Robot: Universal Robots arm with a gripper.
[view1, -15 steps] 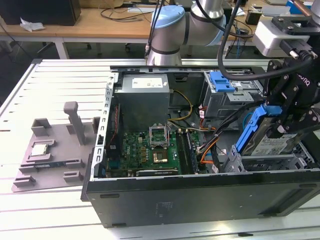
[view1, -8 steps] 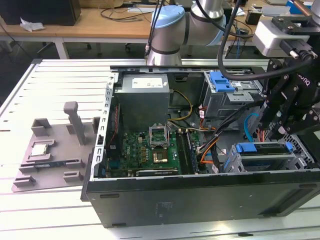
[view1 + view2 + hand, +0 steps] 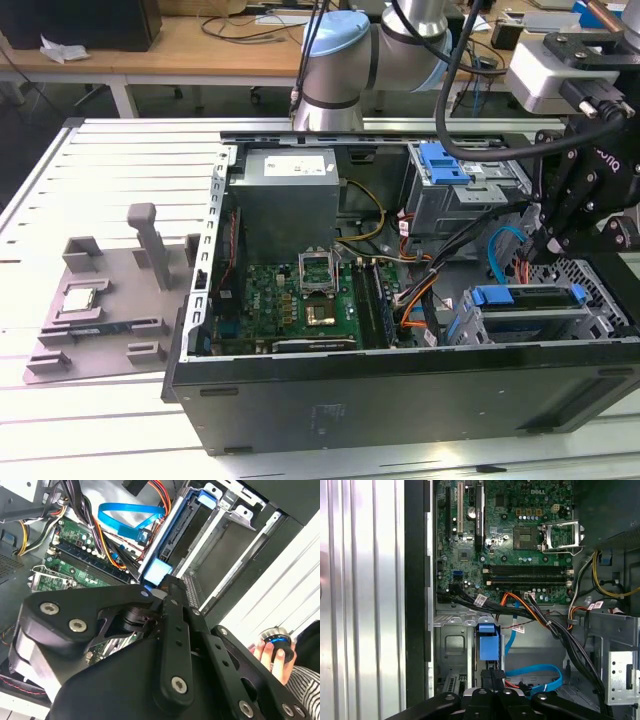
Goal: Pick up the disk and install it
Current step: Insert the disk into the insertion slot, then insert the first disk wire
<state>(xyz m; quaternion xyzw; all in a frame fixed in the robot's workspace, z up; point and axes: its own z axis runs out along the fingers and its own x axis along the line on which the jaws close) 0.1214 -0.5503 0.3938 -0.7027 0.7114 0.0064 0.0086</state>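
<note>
Open computer case (image 3: 400,400), black sheet steel, lying on its side on a ribbed aluminium table (image 3: 120,150). Inside the case: green motherboard (image 3: 290,300) with a bare square socket under a hinged metal frame, and a grey perforated power-supply box (image 3: 290,190) at the case's far wall. The case's end on the exterior view's right holds bare-metal drive cages, folded and punched. The disk (image 3: 495,296) sits in the cage nearest the case's near wall; its blue plastic carrier end faces the motherboard. In both wrist views the disk (image 3: 487,642) (image 3: 159,572) is seen edge-on, a thin slab between cage rails. Gripper (image 3: 548,240), matte black linkage with bolt heads, hangs above that cage. In the first wrist view its two slim fingers (image 3: 490,677) are pressed together, tips just beside the carrier's blue end; I cannot tell whether they touch it. A flat blue ribbon cable (image 3: 535,672) loops close beside the fingers, and black and orange wire bundles cross between cage and motherboard, so room there is tight. A second blue bracket (image 3: 440,160) sits in the far cage. Outside the case, on the exterior view's left, is a grey moulded fixture (image 3: 100,300) with posts. Beyond the case's near wall, a hand (image 3: 272,652) on a round knob.
</note>
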